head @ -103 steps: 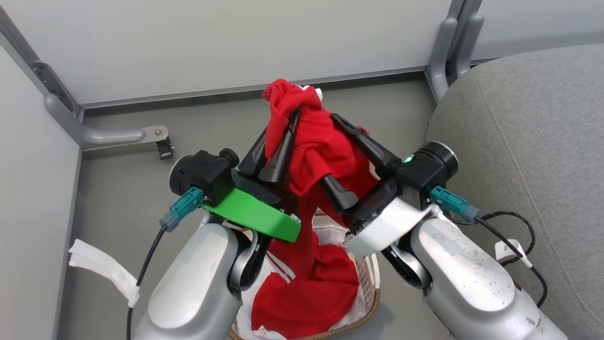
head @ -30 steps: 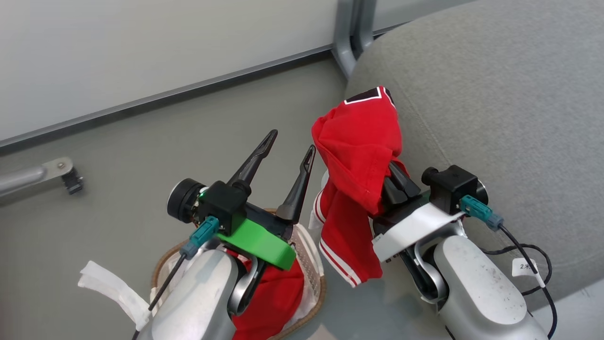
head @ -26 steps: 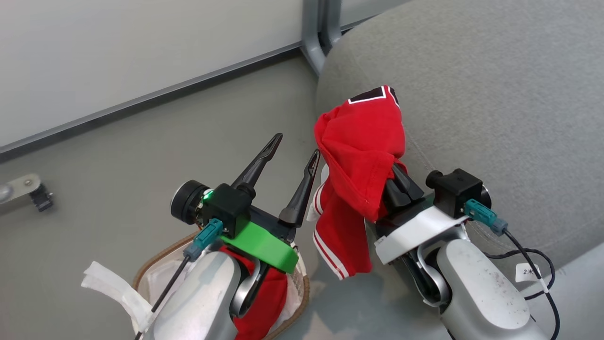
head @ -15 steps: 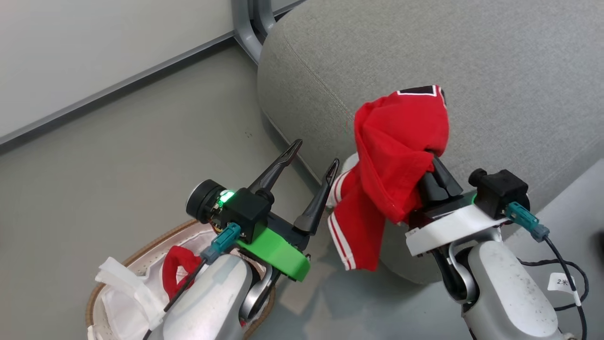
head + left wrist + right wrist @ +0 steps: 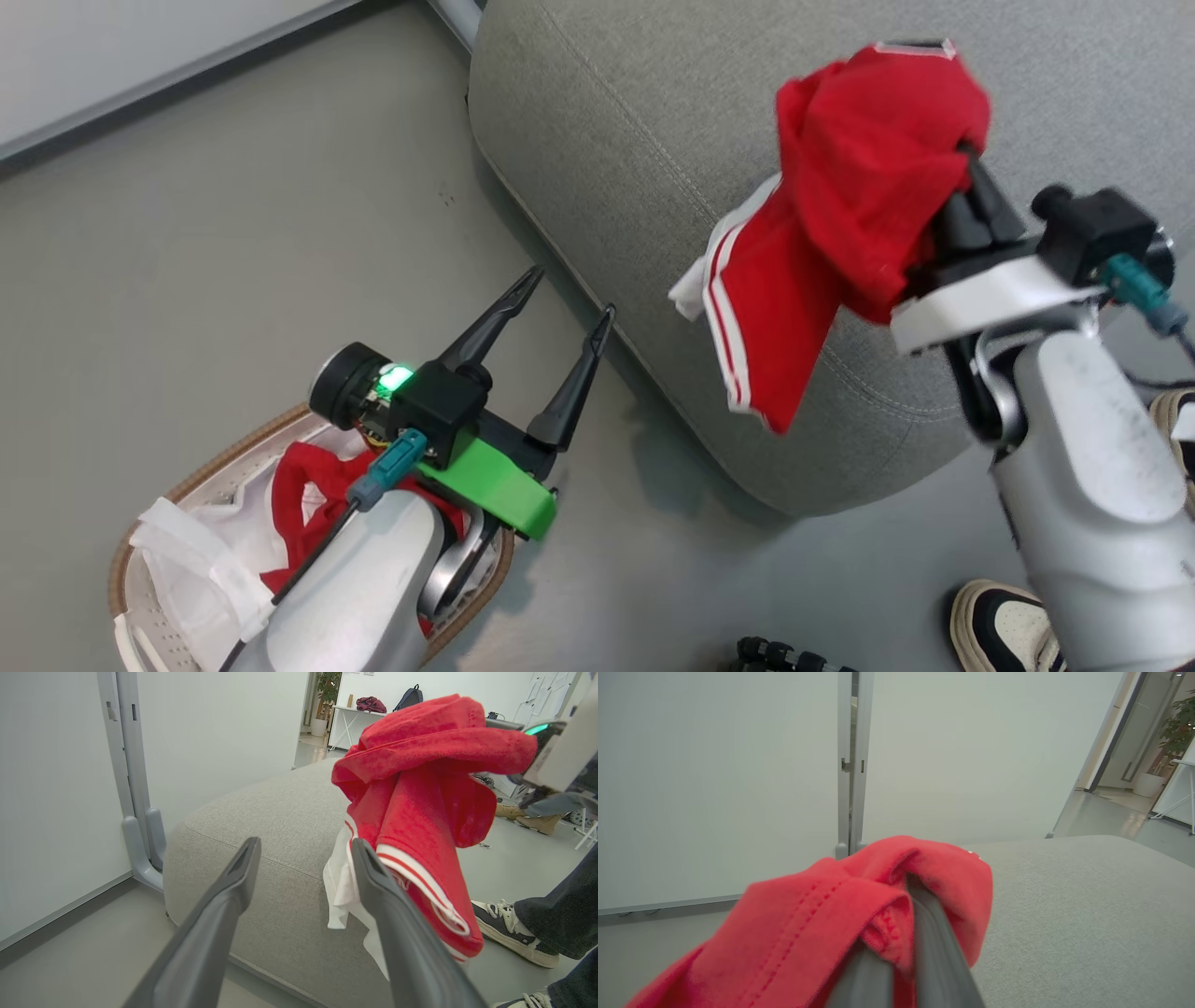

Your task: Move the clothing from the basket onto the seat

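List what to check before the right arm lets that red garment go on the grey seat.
1. Grip: right gripper shut on the red garment: ok.
2. Garment fully over the seat: cannot tell; its striped end hangs by the seat's side.
3. Free arm: left gripper open, empty, apart from the garment: ok.
4. Is the basket emptied: not ok; red clothing lies inside.
5. Surroundings free: not ok; a person's shoe sits beside the right arm.

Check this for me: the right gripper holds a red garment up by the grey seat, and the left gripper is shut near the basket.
Wrong on one point: the left gripper is open, its fingers spread apart, as the left wrist view shows. The rest is correct: the right gripper holds the red garment by the grey seat, and the left is near the basket.
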Motion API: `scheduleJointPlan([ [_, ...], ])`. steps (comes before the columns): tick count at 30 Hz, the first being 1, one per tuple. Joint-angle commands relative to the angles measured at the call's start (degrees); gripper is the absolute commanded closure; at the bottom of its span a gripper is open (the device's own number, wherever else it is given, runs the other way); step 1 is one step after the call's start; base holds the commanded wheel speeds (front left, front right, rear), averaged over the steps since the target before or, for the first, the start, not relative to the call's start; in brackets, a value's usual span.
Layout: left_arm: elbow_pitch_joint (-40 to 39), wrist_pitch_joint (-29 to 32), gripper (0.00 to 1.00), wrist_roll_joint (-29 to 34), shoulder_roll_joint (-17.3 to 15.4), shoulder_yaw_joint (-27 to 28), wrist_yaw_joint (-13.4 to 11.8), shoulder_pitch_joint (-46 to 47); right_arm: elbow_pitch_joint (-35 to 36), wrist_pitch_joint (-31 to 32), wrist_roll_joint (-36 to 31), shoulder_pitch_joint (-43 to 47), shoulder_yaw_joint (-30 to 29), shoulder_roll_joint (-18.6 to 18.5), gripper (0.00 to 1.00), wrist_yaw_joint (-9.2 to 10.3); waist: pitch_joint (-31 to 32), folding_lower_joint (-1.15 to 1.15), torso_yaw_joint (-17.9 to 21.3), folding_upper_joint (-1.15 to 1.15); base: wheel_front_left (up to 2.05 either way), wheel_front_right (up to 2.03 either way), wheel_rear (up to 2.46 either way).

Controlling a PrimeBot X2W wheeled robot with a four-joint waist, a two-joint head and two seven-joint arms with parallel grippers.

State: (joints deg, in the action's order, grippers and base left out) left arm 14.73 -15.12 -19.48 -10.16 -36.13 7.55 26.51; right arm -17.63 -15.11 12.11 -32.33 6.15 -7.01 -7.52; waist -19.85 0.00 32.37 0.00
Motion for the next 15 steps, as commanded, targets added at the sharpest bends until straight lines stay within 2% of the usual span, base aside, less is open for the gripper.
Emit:
scheduleJointPlan([
  [1, -0.34, -0.05, 0.0, 0.88, -0.93, 0.33, -0.13, 0.06, -1.0, -0.07, 0.26, -2.64, -0.92, -0.86, 1.0, 0.06, -3.12, 0.0, -0.21, 0.0, 0.0, 0.0, 0.0],
  [10, -1.01, -0.05, 0.0, 1.0, -4.51, 0.7, -0.13, 2.29, -9.62, -0.06, -2.5, -19.42, -7.89, -7.54, 1.0, 0.07, -11.02, 0.0, -4.85, 0.0, 0.0, 0.0, 0.0],
  [15, -1.8, -0.05, 0.0, 0.99, -5.57, 0.71, -0.13, 4.12, -13.35, -0.06, -5.79, -25.18, -12.17, -10.6, 1.0, 0.07, -14.25, 0.0, -7.01, 0.0, 0.0, 0.0, 0.0],
])
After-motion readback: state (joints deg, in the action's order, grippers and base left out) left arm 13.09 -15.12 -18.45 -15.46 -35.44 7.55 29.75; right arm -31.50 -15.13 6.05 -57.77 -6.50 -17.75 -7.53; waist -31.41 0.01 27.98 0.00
